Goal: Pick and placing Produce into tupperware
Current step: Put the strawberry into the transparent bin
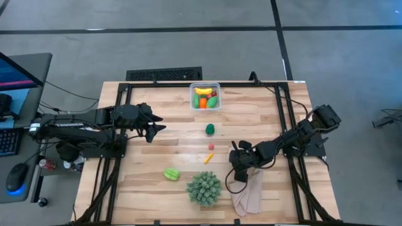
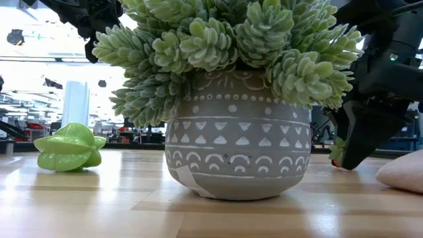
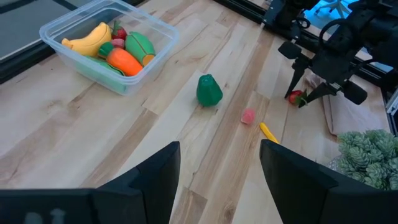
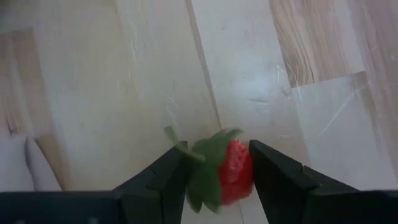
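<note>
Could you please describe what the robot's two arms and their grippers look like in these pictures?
Both arms are dark, nearly black, built of jointed boxy segments. The left gripper and the right gripper each end in two flat, matte black fingers with angular, tapering outlines. Black cables trail near the right arm's base. No markings or labels are legible.
</note>
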You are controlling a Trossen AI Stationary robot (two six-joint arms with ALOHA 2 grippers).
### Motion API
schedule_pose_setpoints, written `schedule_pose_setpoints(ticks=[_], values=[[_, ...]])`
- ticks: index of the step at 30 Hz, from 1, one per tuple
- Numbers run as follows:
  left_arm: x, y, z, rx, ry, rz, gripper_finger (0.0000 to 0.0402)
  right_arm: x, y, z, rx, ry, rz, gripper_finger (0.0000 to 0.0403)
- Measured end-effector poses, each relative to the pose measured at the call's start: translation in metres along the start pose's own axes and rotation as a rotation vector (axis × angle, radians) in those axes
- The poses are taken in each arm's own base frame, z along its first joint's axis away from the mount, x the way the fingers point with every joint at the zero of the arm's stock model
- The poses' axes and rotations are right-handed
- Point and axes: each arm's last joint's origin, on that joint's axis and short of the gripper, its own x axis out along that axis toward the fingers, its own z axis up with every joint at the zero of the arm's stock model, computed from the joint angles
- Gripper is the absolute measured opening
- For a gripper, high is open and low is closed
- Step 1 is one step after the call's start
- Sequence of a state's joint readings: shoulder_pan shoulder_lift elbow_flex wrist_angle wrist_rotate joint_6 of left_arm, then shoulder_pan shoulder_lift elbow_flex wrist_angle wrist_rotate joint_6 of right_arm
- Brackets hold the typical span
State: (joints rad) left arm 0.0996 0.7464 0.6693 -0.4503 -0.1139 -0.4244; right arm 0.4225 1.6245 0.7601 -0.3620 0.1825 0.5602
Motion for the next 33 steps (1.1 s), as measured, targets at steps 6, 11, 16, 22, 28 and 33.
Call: schedule_pose_setpoints(ticks=[6,11,16,22,28,33], values=[[0.0,0.0,0.0,0.0,0.0,0.0,0.0213,-0.001,0.0,0.001,0.02,-0.006,0.003,0.016],[0.0,0.0,0.0,0.001,0.0,0.0,0.0213,-0.001,0.001,0.002,0.03,-0.014,0.008,0.0148],[0.0,0.0,0.0,0.001,0.0,0.0,0.0213,-0.001,0.001,0.003,0.036,-0.023,0.014,0.0152],[0.0,0.0,0.0,0.001,0.0,0.0,0.0213,-0.001,0.002,0.003,0.048,-0.024,0.015,0.0158],[0.0,0.0,0.0,0.001,0.0,0.0,0.0213,-0.001,0.002,0.003,0.048,-0.025,0.015,0.0145],[0.0,0.0,0.0,0.001,0.0,0.0,0.0213,-0.013,-0.001,0.004,0.051,-0.047,0.006,0.0154]])
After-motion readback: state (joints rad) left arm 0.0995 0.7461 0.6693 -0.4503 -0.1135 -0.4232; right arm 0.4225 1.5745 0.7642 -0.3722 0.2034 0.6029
